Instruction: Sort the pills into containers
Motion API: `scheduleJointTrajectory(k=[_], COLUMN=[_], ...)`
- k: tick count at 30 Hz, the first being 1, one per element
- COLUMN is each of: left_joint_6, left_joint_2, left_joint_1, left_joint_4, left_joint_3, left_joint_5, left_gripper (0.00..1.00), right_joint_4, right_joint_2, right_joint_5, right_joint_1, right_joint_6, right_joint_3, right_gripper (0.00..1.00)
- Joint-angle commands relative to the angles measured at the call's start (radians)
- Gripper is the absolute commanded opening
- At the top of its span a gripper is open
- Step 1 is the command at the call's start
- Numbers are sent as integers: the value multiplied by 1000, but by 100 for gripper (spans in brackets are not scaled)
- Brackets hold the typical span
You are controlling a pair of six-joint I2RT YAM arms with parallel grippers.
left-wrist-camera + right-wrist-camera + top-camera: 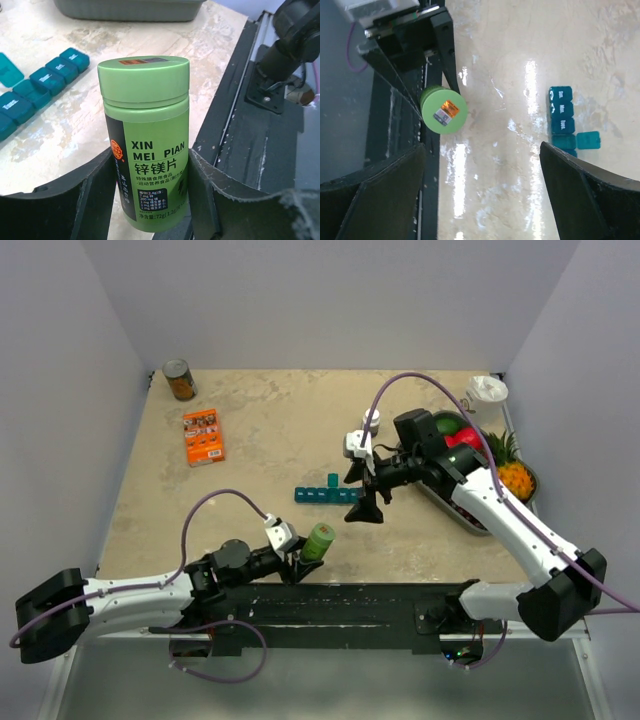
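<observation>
Left tool point(303, 562), near the front edge of the desk point(260, 440), clamped on a green supplement bottle point(145, 150) labelled XIN MEI PIAN, cap on. Right tool point(480, 195), fingers spread wide apart and holding nothing, hovers over the desk just beside the teal pill organiser point(325, 494), which lies mid-desk with one lid point(588, 140) flipped open.

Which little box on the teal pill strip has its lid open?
The middle box, right after the one marked Tue on the pill organiser. Its lid sticks out sideways; the other lids lie shut.
</observation>
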Motion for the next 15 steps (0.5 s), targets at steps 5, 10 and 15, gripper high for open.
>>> scheduleJointTrajectory(k=[5,10,15], left_joint_6=[112,204,281], left_joint_2=[29,84,151], left_joint_1=[-13,-19,-21], left_joint_4=[-33,-44,-51], left_joint_3=[100,159,219], left_joint_5=[-106,-166,-200], left_gripper=[0,0,0], right_joint_4=[113,208,264], right_joint_2=[90,92,101], right_joint_5=[-55,20,80], right_joint_1=[-18,-17,-18], right_joint_6=[347,482,633], right_joint_3=[16,-39,-56], right_gripper=[99,99,99])
